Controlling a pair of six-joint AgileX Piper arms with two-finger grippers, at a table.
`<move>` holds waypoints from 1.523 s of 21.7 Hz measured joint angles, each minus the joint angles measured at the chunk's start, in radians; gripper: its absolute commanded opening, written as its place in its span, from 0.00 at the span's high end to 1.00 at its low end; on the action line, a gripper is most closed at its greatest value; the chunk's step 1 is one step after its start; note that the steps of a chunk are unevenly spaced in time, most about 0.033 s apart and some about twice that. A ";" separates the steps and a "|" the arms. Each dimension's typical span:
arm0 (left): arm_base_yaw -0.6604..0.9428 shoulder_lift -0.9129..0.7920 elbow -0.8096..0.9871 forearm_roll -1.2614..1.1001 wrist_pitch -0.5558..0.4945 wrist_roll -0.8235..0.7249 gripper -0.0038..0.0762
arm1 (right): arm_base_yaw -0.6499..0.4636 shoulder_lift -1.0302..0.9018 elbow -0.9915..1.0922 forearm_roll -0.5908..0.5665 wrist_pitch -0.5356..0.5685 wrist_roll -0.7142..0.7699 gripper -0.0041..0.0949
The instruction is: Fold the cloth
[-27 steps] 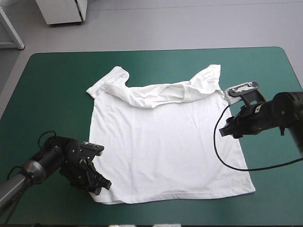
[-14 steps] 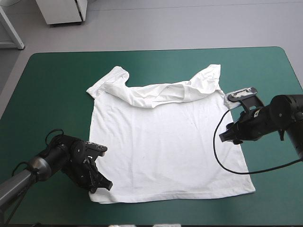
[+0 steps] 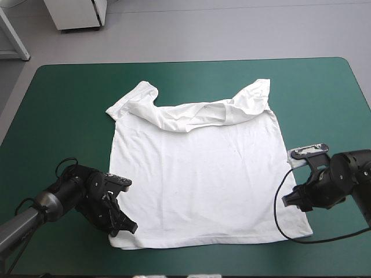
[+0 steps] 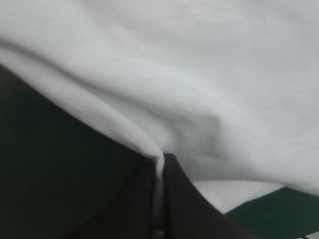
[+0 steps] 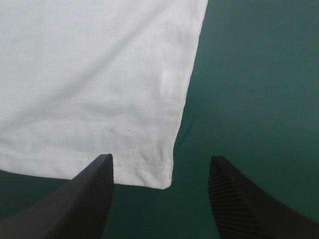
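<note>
The T-shirt (image 3: 203,174) lies flat on the table (image 3: 69,98) — neck at the far side. The left gripper (image 3: 128,227) pinches its near left corner, maybe the hem. The right gripper (image 3: 288,200) is spread wide at the near right corner.

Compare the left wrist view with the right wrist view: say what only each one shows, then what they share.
Only the left wrist view: the left claw shut on a fold of the T-shirt, the cloth pinched between its fingers.
Only the right wrist view: the right claw open, with the shirt's hem corner lying flat between its fingers, not gripped.
Both: the white T-shirt on the teal-green cover.
</note>
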 measured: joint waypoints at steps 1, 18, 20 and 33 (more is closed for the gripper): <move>0.000 0.000 0.000 0.000 0.001 0.001 0.96 | 0.000 -0.010 0.021 0.003 -0.001 0.002 0.42; 0.000 0.000 0.000 0.000 0.003 0.012 0.96 | 0.000 0.166 0.215 -0.023 -0.147 0.013 0.45; 0.000 0.000 0.000 0.000 0.002 0.013 0.96 | 0.000 0.205 0.216 -0.011 -0.161 0.011 0.53; -0.001 -0.025 -0.097 0.000 0.005 0.043 0.96 | -0.002 0.314 0.155 0.248 -0.101 -0.159 0.97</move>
